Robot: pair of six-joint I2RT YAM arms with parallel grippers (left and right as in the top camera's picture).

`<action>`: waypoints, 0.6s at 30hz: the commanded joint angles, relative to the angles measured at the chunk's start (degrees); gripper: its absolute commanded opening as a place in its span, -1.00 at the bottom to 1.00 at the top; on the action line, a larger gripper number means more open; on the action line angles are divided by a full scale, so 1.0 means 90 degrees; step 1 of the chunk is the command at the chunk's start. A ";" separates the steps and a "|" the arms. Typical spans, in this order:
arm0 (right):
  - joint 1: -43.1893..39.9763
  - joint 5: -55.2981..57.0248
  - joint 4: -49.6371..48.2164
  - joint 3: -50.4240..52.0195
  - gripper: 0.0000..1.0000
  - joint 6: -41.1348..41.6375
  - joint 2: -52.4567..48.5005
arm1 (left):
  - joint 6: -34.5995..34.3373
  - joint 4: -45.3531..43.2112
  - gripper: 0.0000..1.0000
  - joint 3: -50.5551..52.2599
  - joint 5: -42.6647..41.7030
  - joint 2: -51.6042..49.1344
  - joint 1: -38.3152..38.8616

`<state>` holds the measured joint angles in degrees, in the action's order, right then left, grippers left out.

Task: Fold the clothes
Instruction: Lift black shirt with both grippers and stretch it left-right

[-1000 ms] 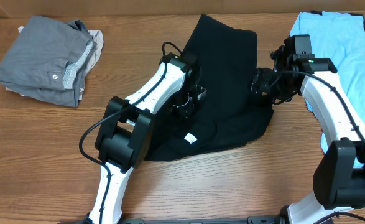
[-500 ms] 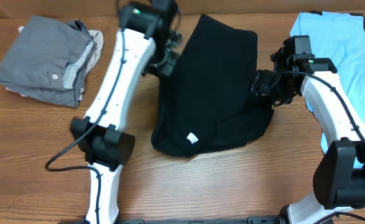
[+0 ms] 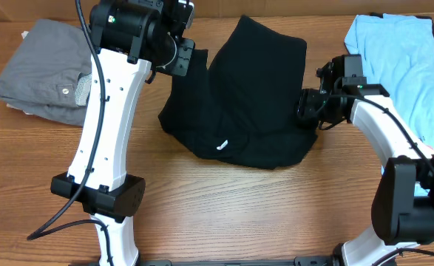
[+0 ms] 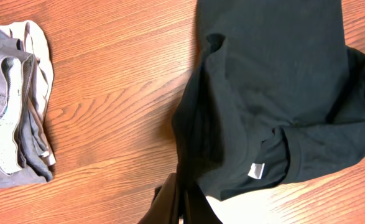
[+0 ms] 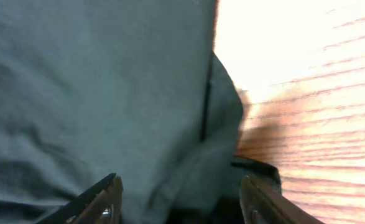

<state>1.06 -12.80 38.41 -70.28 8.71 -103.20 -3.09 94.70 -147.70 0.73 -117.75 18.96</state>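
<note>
We are pinching the left edge of the black shirt point(image 3: 261, 96) in our closed left gripper point(image 3: 182, 62), holding it up near the far edge of the table point(image 3: 202, 214) (right gripper point(image 5: 179, 186) spread over the opposite hem), so it is risking slipping free or bunching unevenly.

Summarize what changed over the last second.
Left pincer, shut on the black T-shirt, rose and swung toward the far edge of the table, dragging the shirt's left side with it. Right pincer stayed at the shirt's right edge. Grey pile and light blue T-shirt unmoved.
</note>
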 commanded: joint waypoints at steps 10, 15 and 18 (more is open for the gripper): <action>0.0442 0.0051 -0.0418 0.0386 -0.70 0.0029 -0.0274 | -0.0136 -0.0102 -0.92 -0.0143 0.0109 0.0138 -0.0066; 0.0260 0.0168 -0.0350 0.0189 -0.93 0.0372 -0.0245 | -0.0262 -0.0250 -0.92 -0.0146 0.0493 0.0146 -0.0095; -0.0075 -0.0044 0.0119 -0.0396 -0.92 0.0364 -0.0056 | -0.0342 -0.0510 -0.92 -0.0165 0.0653 0.0236 -0.0160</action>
<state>2.96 -12.53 39.03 -69.06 10.92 -105.30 -4.38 91.61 -147.70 3.31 -117.75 18.74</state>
